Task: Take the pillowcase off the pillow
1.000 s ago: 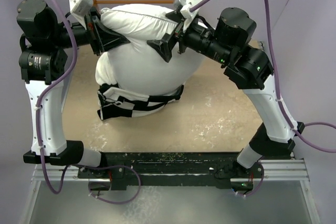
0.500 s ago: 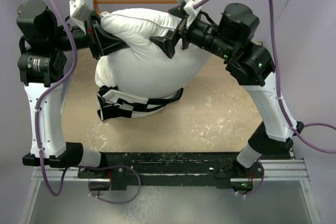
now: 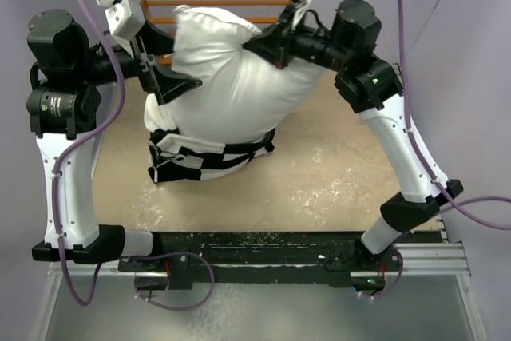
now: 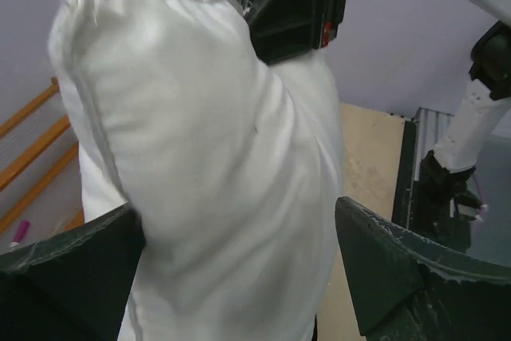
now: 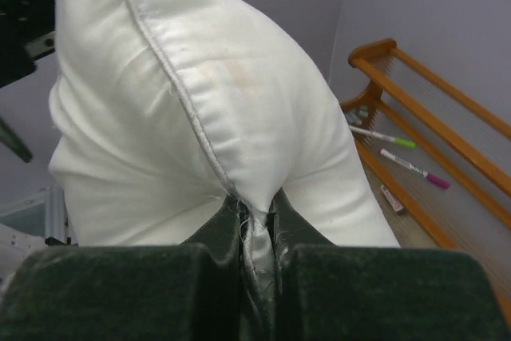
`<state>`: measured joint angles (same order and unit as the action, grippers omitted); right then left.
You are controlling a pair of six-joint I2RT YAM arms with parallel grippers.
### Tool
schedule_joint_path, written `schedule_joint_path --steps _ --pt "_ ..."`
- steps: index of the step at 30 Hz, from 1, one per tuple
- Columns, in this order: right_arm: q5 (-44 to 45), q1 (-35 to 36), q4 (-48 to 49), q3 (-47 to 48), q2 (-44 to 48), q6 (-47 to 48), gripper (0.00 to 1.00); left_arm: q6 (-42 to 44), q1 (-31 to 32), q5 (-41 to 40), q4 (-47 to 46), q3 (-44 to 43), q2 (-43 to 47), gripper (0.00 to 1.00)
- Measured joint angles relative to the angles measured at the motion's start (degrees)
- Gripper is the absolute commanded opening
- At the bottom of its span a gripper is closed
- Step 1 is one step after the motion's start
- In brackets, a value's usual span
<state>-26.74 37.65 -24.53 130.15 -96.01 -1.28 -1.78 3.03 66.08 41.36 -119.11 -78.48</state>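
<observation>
The right gripper pinches the seamed edge of the pillow, its jaws shut tight on the piping and a fold of white fabric, and holds the cushion's upper end high above the table, in front of a wooden rack. The left gripper stands wide open, one finger on either side of the pillow's other upper corner. It grips nothing; whether its pads brush the fabric cannot be told.

The black-and-white checked pillowcase is bunched low around the pillow's bottom end, which rests on the table between the two arms. Most of the cushion stands bare above it, plump and tilted toward the right arm. Two markers, one green and one pink, lie by the rack in the right wrist view, clear of the work.

The job looks largely done but not finished: the cover has slid down most of the pillow's length, yet the lower end still sits inside the crumpled band of fabric. What appears to be left is freeing that last part, either by lifting the pillow higher out of the case or by holding the case down while the cushion comes away. With only one pinch on a seam carrying the pillow, a slip there seems the main risk.
</observation>
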Motion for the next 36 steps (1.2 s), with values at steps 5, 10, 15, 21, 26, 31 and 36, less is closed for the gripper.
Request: schedule_joint_path --steps 5,10,15,21,26,31,36 --pt "-6.3 -11.8 14.8 -16.5 7.4 -14.1 0.00 11.8 0.3 -5.2 7.5 4.1 3.8 0.99" --pt "-10.1 -17.6 20.1 -21.4 10.3 -20.5 0.00 24.7 -2.8 -11.5 16.2 16.0 7.4 0.99" --pt "-12.0 -18.2 22.4 -23.0 11.0 -23.3 0.00 33.1 -8.0 -15.4 19.4 28.6 10.3 0.99" --pt "-13.7 -18.2 24.5 -23.8 11.0 -25.2 0.00 35.1 -8.1 -18.4 14.2 36.5 16.5 0.83" --pt "-13.8 -18.2 25.0 -24.4 11.2 -26.0 0.00 33.6 -8.1 -17.9 8.2 37.9 16.3 0.36" --pt "-14.6 -18.6 26.4 -24.6 11.4 -28.3 0.00 31.3 -8.1 -17.3 4.0 40.4 13.8 0.19" --pt "-16.9 -21.2 30.4 -26.4 11.9 -33.1 0.00 31.4 -8.7 -17.2 1.7 43.6 11.8 0.00"
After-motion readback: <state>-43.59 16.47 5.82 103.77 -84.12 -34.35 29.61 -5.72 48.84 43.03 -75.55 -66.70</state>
